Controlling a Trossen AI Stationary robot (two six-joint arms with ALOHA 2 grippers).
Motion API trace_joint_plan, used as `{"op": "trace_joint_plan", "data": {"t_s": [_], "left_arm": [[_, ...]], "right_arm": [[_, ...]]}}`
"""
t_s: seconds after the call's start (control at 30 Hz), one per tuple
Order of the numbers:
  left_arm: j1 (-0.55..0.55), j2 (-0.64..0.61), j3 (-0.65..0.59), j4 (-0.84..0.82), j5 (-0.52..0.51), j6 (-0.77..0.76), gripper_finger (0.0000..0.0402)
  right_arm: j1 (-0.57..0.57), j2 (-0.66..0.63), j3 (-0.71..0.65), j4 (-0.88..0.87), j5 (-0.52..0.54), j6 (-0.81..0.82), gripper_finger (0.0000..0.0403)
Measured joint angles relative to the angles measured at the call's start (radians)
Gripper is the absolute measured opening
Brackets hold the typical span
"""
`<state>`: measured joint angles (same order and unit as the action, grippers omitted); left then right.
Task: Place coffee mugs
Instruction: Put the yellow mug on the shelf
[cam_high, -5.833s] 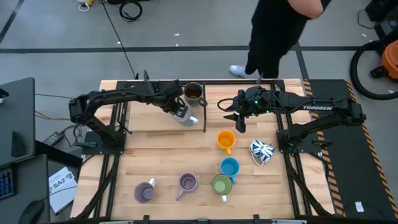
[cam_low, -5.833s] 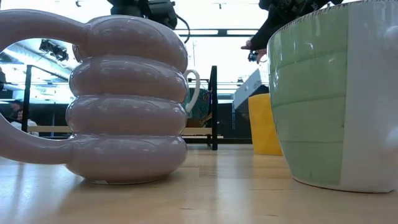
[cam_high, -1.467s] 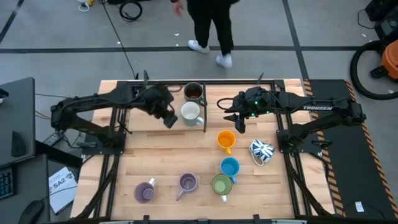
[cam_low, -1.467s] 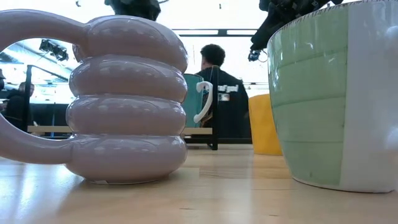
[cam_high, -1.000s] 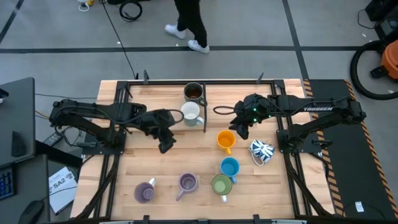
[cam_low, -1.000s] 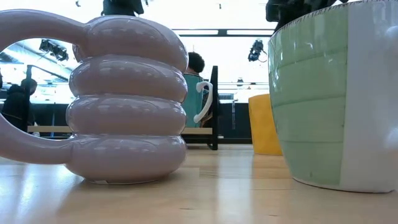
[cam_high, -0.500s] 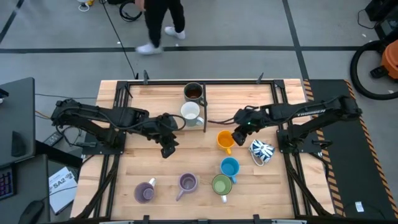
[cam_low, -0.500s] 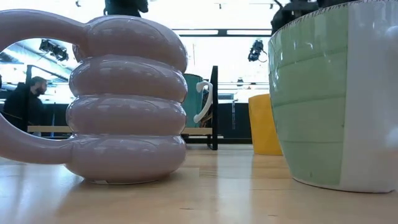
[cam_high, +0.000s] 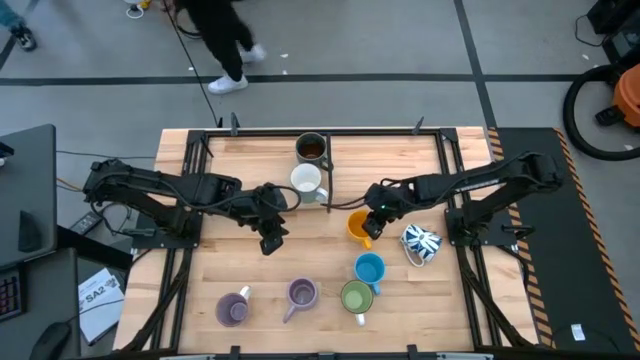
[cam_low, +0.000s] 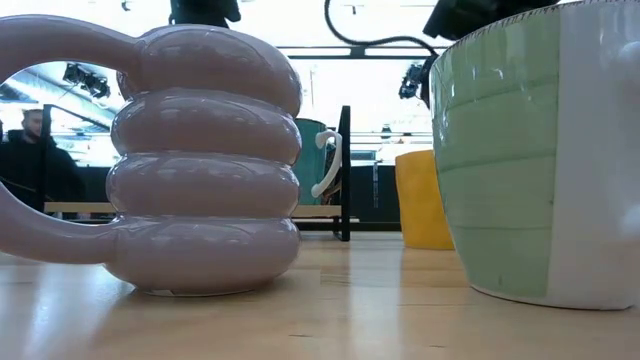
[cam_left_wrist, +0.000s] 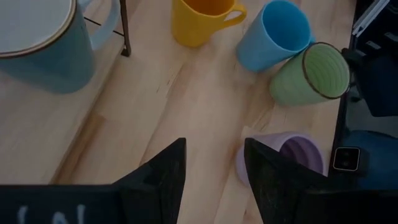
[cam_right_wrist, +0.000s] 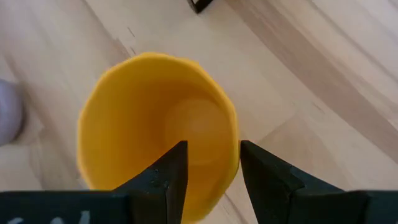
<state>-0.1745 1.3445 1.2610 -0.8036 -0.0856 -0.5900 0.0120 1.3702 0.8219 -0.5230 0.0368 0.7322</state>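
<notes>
An orange mug (cam_high: 357, 231) stands upright on the table right of centre. My right gripper (cam_high: 371, 218) hangs open just above its rim (cam_right_wrist: 231, 124), one finger (cam_right_wrist: 173, 167) over the hollow and the other (cam_right_wrist: 258, 168) outside the wall. My left gripper (cam_high: 270, 238) waits open over bare wood left of centre, holding nothing (cam_left_wrist: 214, 158). A white mug (cam_high: 306, 181) and a dark grey mug (cam_high: 311, 148) stand at the far middle. Blue (cam_high: 369, 268), green (cam_high: 356, 296), patterned (cam_high: 421, 242) and two purple mugs (cam_high: 302, 293) (cam_high: 233, 309) lie nearer.
A thin dark post (cam_high: 328, 180) stands right beside the white mug. The low view is filled by a ribbed purple mug (cam_low: 200, 150) and the green mug (cam_low: 540, 160). A person (cam_high: 215, 30) walks on the floor beyond the far edge.
My right gripper has moved toward the table's near edge, coming down over the orange mug. The person behind the table has walked off to the left.
</notes>
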Motion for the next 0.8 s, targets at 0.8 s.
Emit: {"op": "trace_joint_plan", "data": {"t_s": [0.8], "left_arm": [[0.000, 0.000, 0.000, 0.005, -0.017, -0.001, 0.0169]], "right_arm": [[0.001, 0.181, -0.001, 0.114, -0.117, -0.003, 0.0054]]}}
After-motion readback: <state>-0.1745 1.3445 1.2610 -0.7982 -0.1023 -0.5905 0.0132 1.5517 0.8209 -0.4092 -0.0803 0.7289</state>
